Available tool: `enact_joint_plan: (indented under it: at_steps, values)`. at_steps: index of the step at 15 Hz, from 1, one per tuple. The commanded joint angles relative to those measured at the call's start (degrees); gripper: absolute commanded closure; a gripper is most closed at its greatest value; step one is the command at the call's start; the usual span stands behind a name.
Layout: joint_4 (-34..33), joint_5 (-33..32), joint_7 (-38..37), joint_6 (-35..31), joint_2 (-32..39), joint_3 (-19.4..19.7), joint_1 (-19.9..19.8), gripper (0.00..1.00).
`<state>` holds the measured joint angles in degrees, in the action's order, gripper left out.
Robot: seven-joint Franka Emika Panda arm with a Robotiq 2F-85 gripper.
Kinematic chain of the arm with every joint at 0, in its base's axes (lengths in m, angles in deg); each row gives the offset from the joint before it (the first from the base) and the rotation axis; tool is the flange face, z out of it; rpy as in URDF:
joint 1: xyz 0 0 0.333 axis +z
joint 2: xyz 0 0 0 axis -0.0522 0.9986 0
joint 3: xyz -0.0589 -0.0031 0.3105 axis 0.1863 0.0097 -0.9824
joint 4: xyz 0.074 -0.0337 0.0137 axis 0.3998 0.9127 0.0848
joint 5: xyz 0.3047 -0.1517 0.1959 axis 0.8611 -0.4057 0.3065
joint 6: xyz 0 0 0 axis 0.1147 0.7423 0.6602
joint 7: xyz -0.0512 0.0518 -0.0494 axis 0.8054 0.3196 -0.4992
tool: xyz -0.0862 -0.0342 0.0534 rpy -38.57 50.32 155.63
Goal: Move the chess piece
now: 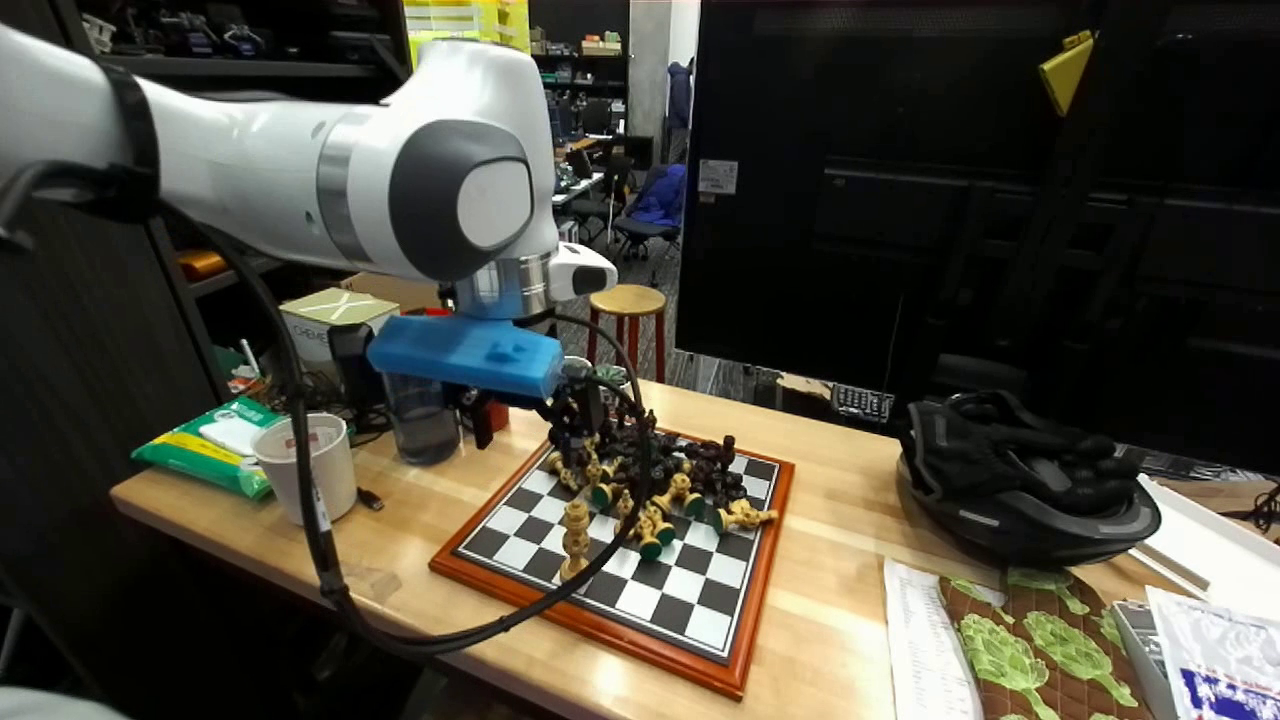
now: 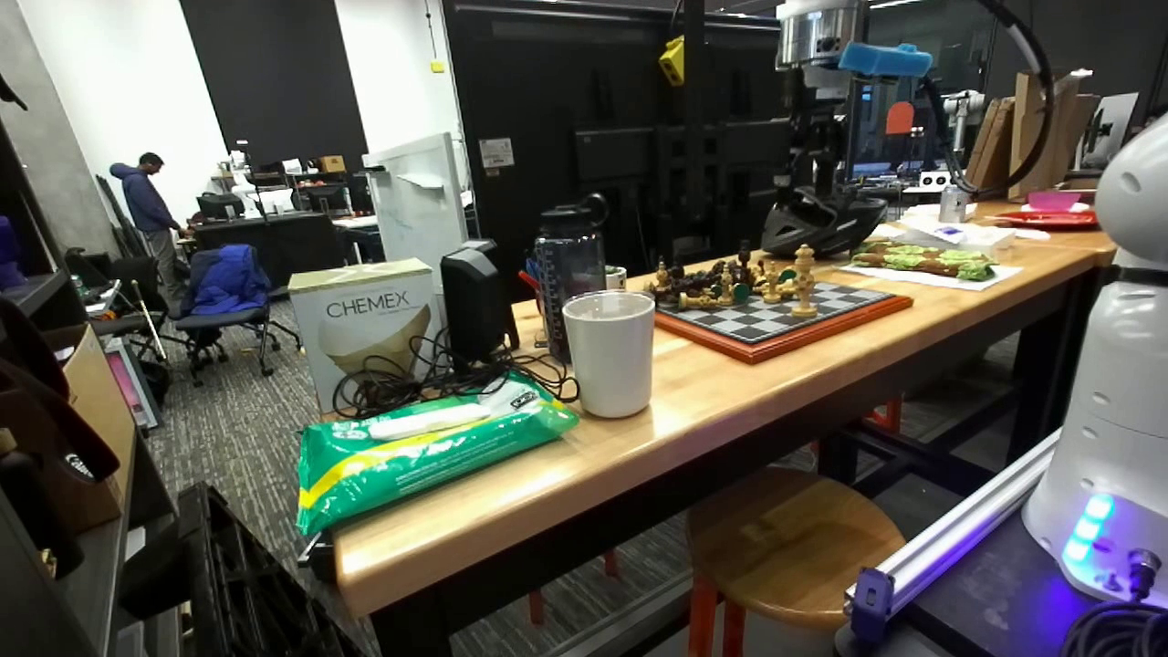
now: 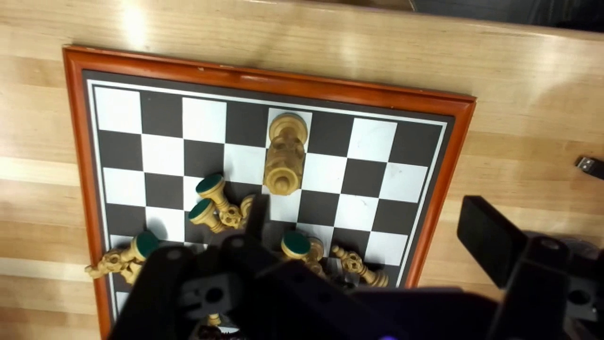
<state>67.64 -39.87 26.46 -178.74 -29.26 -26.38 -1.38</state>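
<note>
A tall tan chess piece stands upright on the chessboard near one edge. It shows in both exterior views (image 1: 575, 540) (image 2: 804, 281) and in the wrist view (image 3: 285, 156). The board (image 1: 636, 600) has a red-brown rim (image 3: 269, 78). Several tan pieces (image 1: 680, 492) with green bases lie fallen on it, with dark pieces (image 1: 712, 468) heaped behind. My gripper (image 3: 365, 215) is open with nothing between its fingers, above the board. In the wrist view its left finger is over fallen pieces and its right finger beyond the rim. The standing piece is outside the fingers.
A white cup (image 2: 610, 356), a dark bottle (image 2: 570, 265), green wipes (image 2: 429, 447) and a Chemex box (image 2: 365, 338) stand to one side of the board. A black helmet (image 1: 1020, 490) and a leaf-patterned cloth (image 1: 1040, 650) lie on the other side. The arm's cable (image 1: 440, 645) loops low.
</note>
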Motion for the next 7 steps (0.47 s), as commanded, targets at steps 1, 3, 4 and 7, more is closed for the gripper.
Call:
enact_joint_plan:
  at_steps: [1,3,4,7]
  values:
    - [-2.66,-0.19,0.83,5.07,-2.68,0.54,-0.27,0.0]
    - [-2.06,0.06,0.11,3.3,-1.47,0.23,-0.1,0.0]
    - [-2.38,0.07,0.13,3.68,-1.75,0.29,-0.11,0.0]
    - [-2.49,0.07,0.14,3.92,-1.88,0.33,-0.12,0.0]
